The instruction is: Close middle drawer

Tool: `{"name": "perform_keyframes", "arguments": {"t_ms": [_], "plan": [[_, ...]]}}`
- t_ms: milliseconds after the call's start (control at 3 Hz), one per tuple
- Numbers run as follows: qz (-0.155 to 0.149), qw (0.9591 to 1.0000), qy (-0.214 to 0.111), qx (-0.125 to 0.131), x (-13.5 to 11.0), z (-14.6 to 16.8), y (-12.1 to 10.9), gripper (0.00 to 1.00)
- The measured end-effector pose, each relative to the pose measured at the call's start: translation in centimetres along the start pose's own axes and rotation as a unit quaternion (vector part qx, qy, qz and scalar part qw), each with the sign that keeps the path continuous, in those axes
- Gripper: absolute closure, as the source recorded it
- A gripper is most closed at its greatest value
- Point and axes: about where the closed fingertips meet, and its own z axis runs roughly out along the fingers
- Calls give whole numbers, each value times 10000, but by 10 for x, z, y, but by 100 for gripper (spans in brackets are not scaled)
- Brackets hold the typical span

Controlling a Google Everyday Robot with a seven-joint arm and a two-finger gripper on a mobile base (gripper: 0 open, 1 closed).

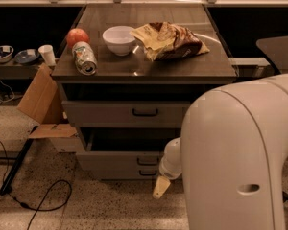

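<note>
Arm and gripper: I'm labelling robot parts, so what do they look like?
The arm is a bulky, smooth white shell with one oval recess; a rounded white wrist ends in the small cream gripper, low by the middle drawer.

Smooth cream plastic pincer (161, 187) low beside matt grey metal middle drawer (110, 161); glossy tabletop (182, 67).

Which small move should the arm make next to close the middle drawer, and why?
Probably press the gripper straight toward the cabinet against the front of the middle drawer. That front stands forward of the top drawer, with dark tray showing behind it, so it looks not fully shut; the gripper hangs by its right end, slightly low.
</note>
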Motion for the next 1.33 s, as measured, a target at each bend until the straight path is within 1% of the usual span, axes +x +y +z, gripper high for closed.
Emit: {"name": "perform_keyframes", "arguments": {"t_ms": [333, 1000, 1333], "plan": [[-141, 9998, -100, -23, -29, -2, -2, 0], [-209, 9996, -72, -164, -34, -1, -3, 0], [-103, 9997, -188, -154, -28, -9, -8, 0]]}}
